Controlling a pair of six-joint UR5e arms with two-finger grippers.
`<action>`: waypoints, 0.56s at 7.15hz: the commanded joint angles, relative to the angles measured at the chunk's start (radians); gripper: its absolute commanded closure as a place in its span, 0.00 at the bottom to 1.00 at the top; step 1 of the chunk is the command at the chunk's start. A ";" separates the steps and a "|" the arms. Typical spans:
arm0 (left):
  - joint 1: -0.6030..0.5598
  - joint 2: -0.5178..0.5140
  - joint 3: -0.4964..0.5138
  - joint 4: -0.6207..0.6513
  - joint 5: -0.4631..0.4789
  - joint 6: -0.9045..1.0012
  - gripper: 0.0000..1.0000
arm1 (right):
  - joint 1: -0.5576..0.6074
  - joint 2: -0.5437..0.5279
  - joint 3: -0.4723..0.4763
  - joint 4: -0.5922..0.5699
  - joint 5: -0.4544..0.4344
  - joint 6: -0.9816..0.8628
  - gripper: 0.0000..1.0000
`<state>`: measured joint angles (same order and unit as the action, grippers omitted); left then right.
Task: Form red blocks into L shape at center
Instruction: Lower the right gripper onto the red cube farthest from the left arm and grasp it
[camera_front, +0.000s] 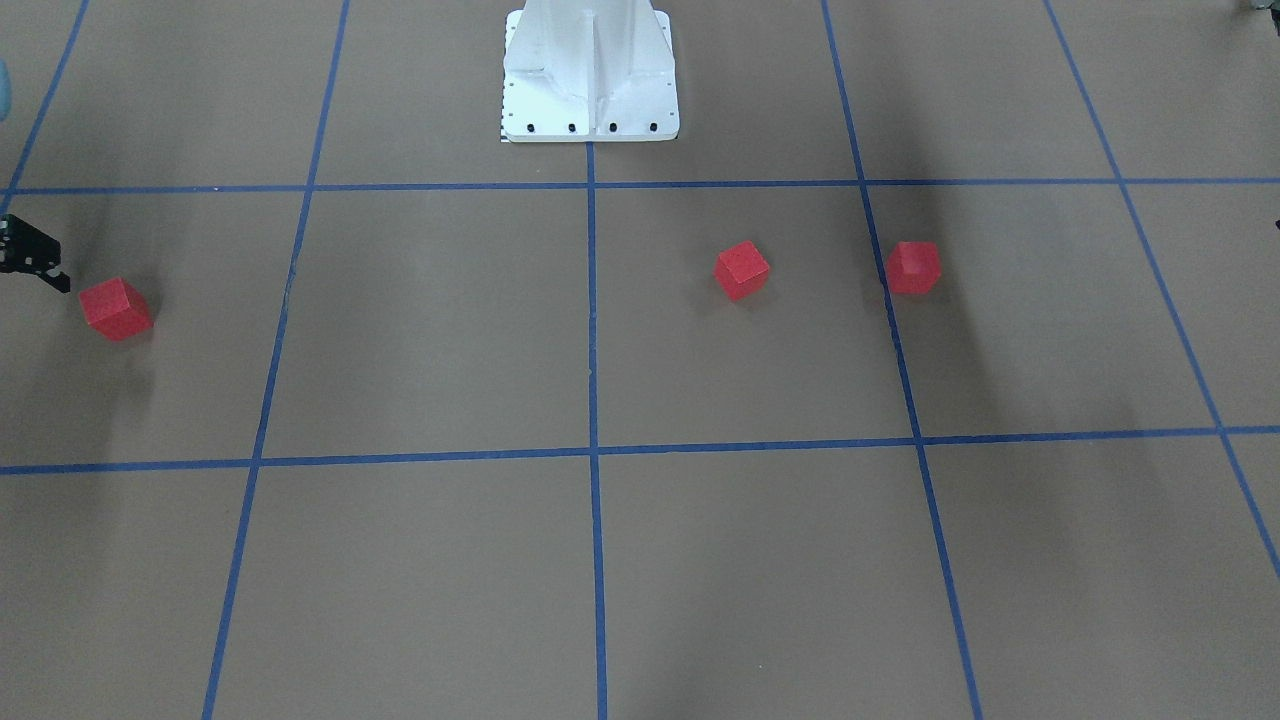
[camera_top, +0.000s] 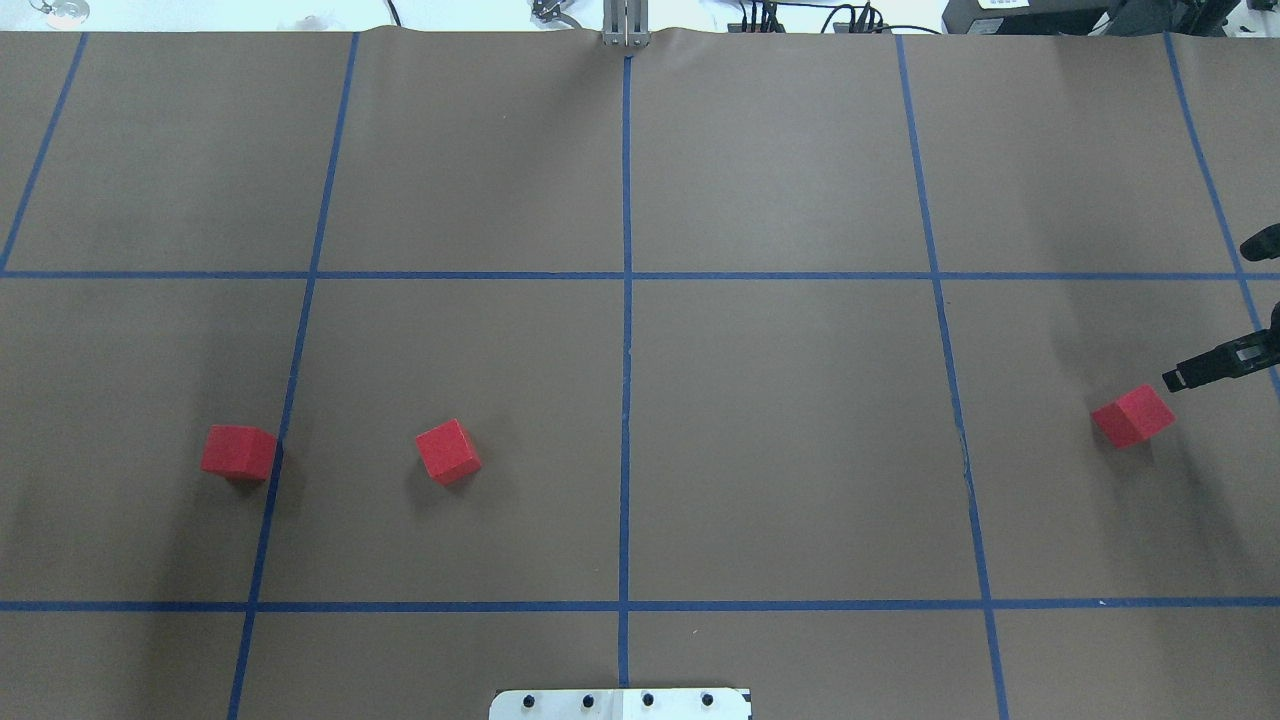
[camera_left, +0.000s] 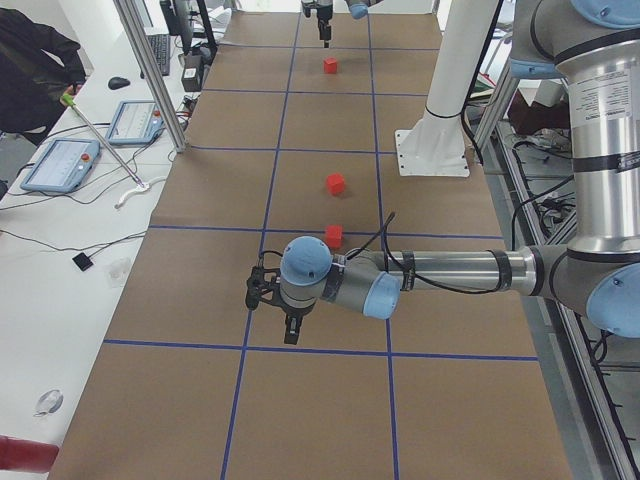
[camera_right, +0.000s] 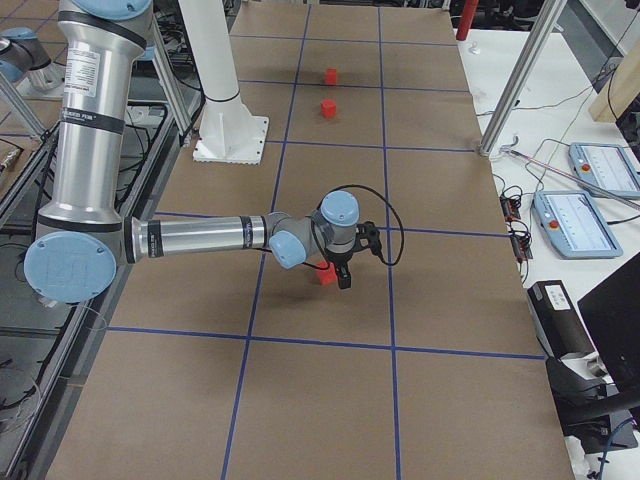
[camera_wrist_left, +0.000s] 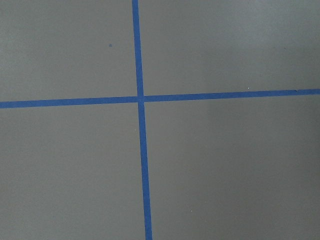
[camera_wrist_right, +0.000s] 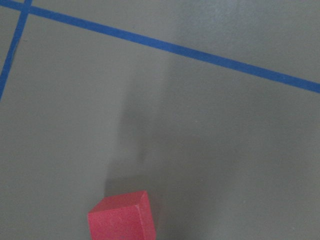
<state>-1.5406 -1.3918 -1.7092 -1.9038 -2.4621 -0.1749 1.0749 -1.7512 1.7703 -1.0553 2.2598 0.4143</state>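
Note:
Three red blocks lie apart on the brown table. In the overhead view one red block (camera_top: 238, 452) sits on a tape line at the left, a second block (camera_top: 448, 451) is right of it, and a third block (camera_top: 1132, 416) is at the far right. My right gripper (camera_top: 1175, 381) hangs at the right edge just beside that third block, clear of it, open and empty. The right wrist view shows this block (camera_wrist_right: 121, 216) at its bottom edge. My left gripper (camera_left: 289, 335) shows only in the exterior left view, further left than the leftmost block (camera_left: 333, 235); I cannot tell its state.
Blue tape lines (camera_top: 625, 400) divide the brown table into squares. The white robot base (camera_front: 590, 75) stands at the table's rear middle. The left wrist view shows only a tape crossing (camera_wrist_left: 140, 98). Tablets and cables lie beyond the table's far edge (camera_left: 70, 160).

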 joint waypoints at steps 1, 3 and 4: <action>0.000 0.008 0.002 0.000 -0.011 0.000 0.00 | -0.102 -0.021 -0.002 0.064 -0.083 0.052 0.02; 0.000 0.010 0.002 0.002 -0.011 0.000 0.00 | -0.125 -0.018 -0.008 0.066 -0.083 0.054 0.02; 0.000 0.008 0.002 0.000 -0.011 0.000 0.00 | -0.138 -0.010 -0.023 0.067 -0.086 0.052 0.02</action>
<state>-1.5402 -1.3830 -1.7075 -1.9026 -2.4726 -0.1749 0.9544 -1.7679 1.7612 -0.9900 2.1775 0.4664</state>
